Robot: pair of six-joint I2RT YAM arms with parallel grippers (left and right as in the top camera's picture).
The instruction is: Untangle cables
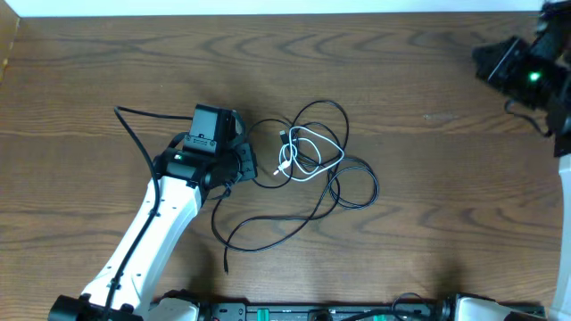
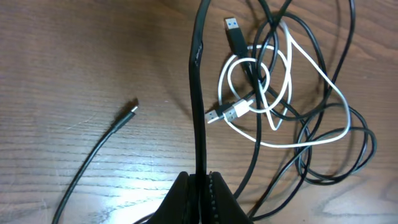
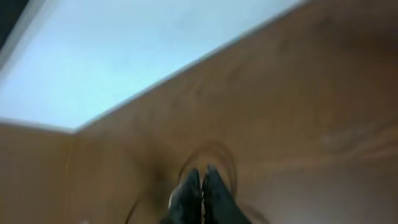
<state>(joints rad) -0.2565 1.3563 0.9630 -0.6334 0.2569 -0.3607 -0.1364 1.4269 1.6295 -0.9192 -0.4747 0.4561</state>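
A tangle of thin cables [image 1: 314, 152] lies mid-table: several black loops around one white cable [image 1: 308, 166]. My left gripper [image 1: 243, 164] is at the tangle's left edge, shut on a black cable [image 2: 198, 93] that rises straight from its jaws [image 2: 200, 183]. In the left wrist view the white cable [image 2: 292, 68] loops through the black ones, with a USB plug [image 2: 233, 28] and a loose black plug end [image 2: 132, 109] lying apart at left. My right gripper [image 1: 487, 59] is far off at the back right, shut and empty [image 3: 201, 177]; its view is blurred.
One black cable trails from the tangle toward the front, ending at a plug [image 1: 226, 266]. A thicker black cord [image 1: 134, 134] runs along my left arm. The table's pale back edge [image 3: 124, 56] shows in the right wrist view.
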